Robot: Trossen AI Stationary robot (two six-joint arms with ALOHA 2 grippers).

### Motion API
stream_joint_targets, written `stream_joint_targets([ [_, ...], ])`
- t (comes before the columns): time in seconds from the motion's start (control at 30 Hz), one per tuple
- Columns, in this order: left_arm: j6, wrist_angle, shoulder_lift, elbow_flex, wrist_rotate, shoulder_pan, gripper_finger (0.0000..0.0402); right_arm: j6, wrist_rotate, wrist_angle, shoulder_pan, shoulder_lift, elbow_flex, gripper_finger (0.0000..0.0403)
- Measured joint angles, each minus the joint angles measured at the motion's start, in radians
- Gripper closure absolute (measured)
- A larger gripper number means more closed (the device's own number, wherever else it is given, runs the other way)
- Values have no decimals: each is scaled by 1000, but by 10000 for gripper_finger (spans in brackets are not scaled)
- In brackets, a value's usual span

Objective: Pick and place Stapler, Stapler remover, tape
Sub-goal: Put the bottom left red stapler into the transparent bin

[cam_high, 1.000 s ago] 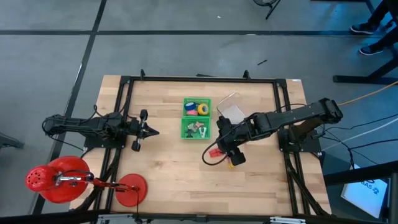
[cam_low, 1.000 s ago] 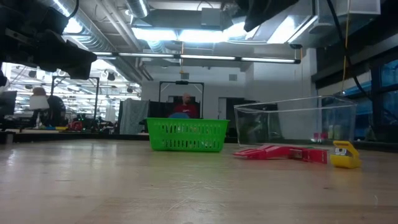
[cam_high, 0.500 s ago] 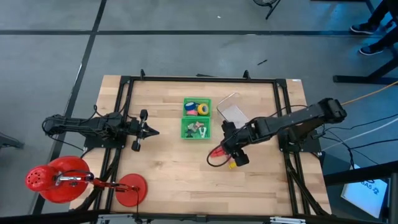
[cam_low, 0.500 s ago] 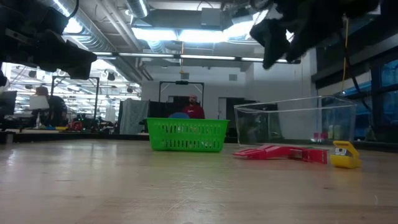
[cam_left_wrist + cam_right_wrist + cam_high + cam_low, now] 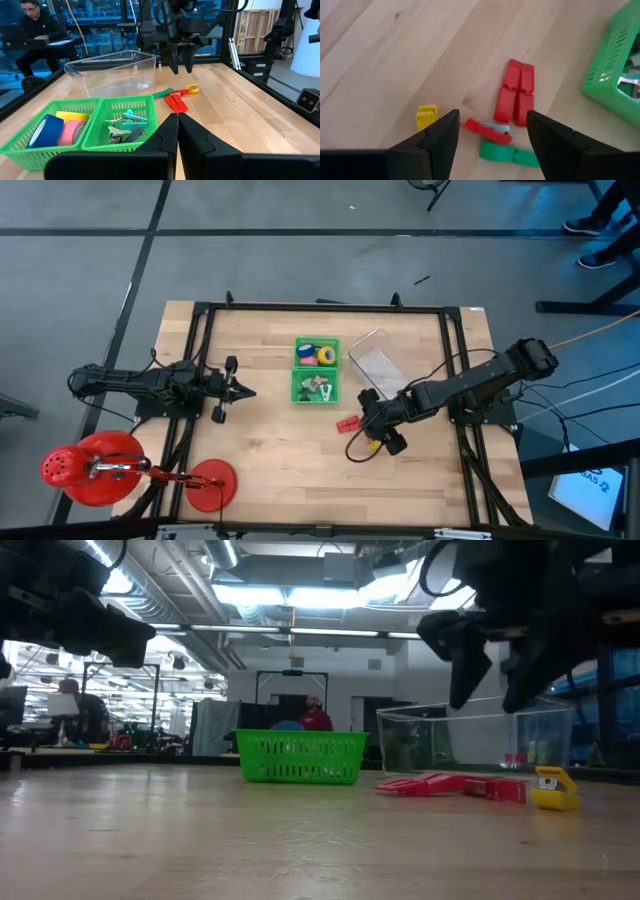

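High view: the right gripper (image 5: 377, 434) has drawn back toward the worktop's (image 5: 260, 460) front, fingers spread wide and empty above the red staplers (image 5: 515, 98). A person (image 5: 30, 25) sits beyond. Tape (image 5: 41, 131) rolls lie in the green basket (image 5: 317, 370); left gripper (image 5: 246, 392) waits pinched together.

A robotics laboratory in an open-plan industrial workspace. A pale wooden table (image 5: 270, 450) framed by black metal rails (image 5: 320, 307) stands on a grey floor marked with dark tape lines (image 5: 140, 255), with two dark robot arms mounted at its sides. At table height the room beyond shows an exposed ceiling with silver ducts (image 5: 160, 600) and long strip lights (image 5: 300, 595), more workbenches, and a person (image 5: 313, 715) in red behind the green basket (image 5: 300, 757). Another person (image 5: 35, 30) sits at a desk (image 5: 47, 47) beside large dark windows (image 5: 100, 20). Cables (image 5: 600, 330) trail from the rig.
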Motion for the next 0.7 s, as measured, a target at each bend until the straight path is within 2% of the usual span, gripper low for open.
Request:
stream_joint_targets([
  [0.23,0,0,0,0,0,0,397,-24,-8,165,-9,1,-68,169],
  [0.4,0,0,0,0,0,0,394,-42,-8,201,-9,24,-67,170],
  [0.5,0,0,0,0,0,0,393,4,-7,151,-9,80,-29,170],
  [0.7,0,0,0,0,0,0,396,32,29,-104,-9,248,143,170],
])
